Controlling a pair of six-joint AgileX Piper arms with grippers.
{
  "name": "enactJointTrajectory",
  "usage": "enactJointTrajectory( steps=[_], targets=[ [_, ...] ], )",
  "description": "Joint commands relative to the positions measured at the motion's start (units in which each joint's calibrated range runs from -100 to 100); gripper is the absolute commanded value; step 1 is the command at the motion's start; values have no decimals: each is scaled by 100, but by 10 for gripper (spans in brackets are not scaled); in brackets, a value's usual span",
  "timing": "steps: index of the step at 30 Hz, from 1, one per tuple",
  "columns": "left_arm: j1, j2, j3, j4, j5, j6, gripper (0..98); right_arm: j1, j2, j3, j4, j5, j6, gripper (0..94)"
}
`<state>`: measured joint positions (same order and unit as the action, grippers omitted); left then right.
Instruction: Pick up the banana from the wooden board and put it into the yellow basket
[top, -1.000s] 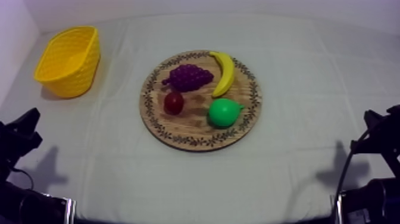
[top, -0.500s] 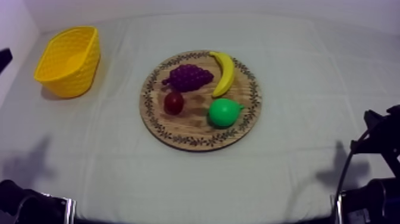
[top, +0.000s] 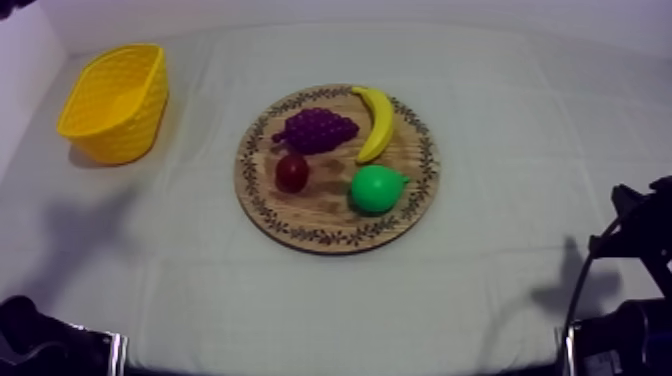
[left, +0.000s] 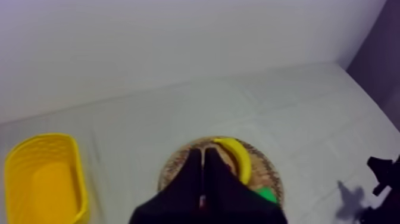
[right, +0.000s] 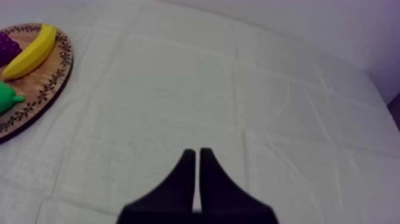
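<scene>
Just beyond my left gripper (left: 202, 157), whose black fingers lie pressed together on nothing, the curved yellow toy banana (left: 236, 158) rests on the round wooden board with a patterned rim (left: 268, 177), slightly right of the fingertips. Well off to their left stands the yellow plastic basket (left: 41, 139). My right gripper (right: 197, 156) is likewise closed and empty over grey-white cloth (right: 238, 89), with the board far to its left.

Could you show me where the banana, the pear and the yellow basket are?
banana (top: 379, 122), top view, the middle of its curved body.
pear (top: 374, 189), top view, the centre of its green body.
yellow basket (top: 115, 145), top view, its near outer wall.
</scene>
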<state>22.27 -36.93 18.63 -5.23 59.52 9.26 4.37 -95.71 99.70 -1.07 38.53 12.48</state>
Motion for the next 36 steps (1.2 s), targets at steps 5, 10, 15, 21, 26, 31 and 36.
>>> enactJointTrajectory(
  steps=[5,10,15,21,26,31,36],
  targets=[
    [566,1896,-985,-45,187,243,0,-1,-4,-3,-3,2,5,6],
    [860,3053,-1681,-56,367,430,0,-1,-4,-3,-3,2,5,6],
    [1015,4107,-2469,-3,661,542,0,-1,-4,-3,-3,2,5,6],
    [1088,5167,-3419,37,1310,773,0,-1,-4,-3,-3,2,5,6],
    [1071,5952,-4181,92,1828,926,0,-1,-4,-3,-3,2,1,6],
    [1028,6554,-4696,178,2125,981,0,-1,-4,-3,-3,2,0,6],
    [978,6911,-4867,320,2210,1014,220,-1,-4,-3,-3,2,0,6]
  ],
)
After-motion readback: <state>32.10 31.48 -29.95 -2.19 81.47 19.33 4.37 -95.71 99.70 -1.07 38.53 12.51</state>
